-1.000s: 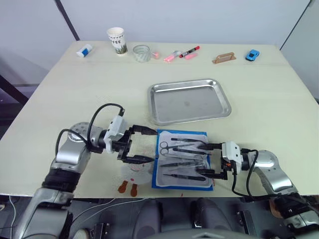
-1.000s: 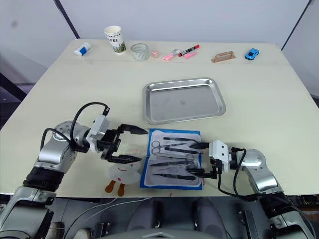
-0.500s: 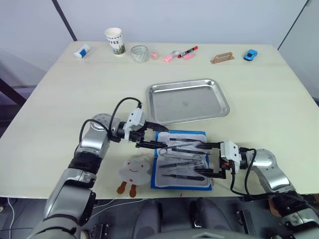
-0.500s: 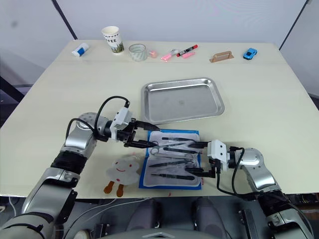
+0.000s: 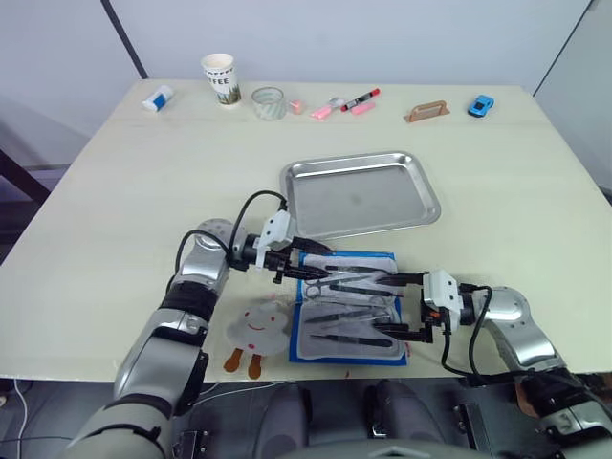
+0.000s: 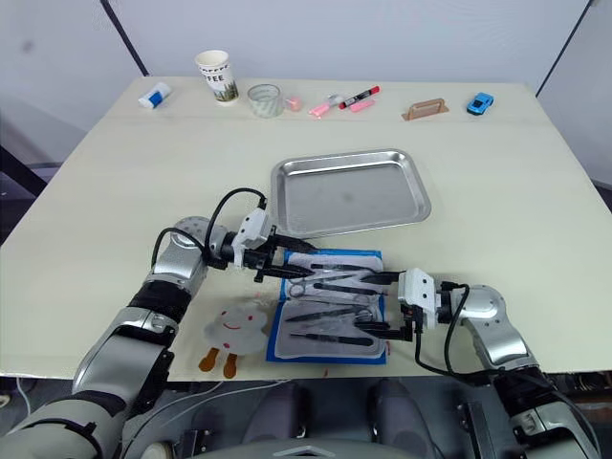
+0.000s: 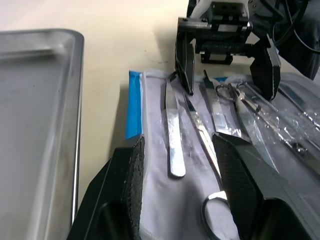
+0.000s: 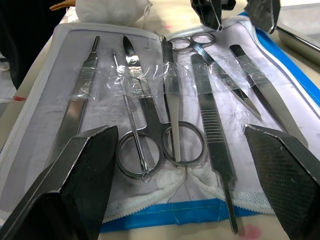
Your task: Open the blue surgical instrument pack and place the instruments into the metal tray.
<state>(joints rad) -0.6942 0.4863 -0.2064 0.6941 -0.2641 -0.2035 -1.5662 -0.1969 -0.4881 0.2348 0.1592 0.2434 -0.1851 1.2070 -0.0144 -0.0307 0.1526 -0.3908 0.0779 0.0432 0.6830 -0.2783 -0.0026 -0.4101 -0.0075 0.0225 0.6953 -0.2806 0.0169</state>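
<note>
The blue surgical instrument pack (image 5: 349, 306) lies unfolded near the table's front edge, pale lining up. The instruments (image 8: 165, 115), scissors, forceps and tweezers, lie in a row on it under clear strips. My left gripper (image 5: 308, 268) is open over the pack's near-tray left corner, its fingers (image 7: 131, 170) straddling the end of flat tweezers (image 7: 174, 140) without holding them. At the pack's right edge my right gripper (image 5: 394, 306) stands wide open, its fingers (image 8: 75, 175) spanning the instruments' handles. The metal tray (image 5: 361, 193) sits just behind the pack, with nothing in it.
A white plush toy (image 5: 258, 325) lies left of the pack by the front edge. Along the far edge stand a paper cup (image 5: 221, 76), a glass (image 5: 271, 101), markers (image 5: 349, 101), a wooden piece (image 5: 429, 111), a blue toy car (image 5: 482, 104) and a small tube (image 5: 160, 97).
My left gripper has moved right, from over the plush toy to the pack's corner by the tray, with its fingers closer together. The right gripper has stayed put.
</note>
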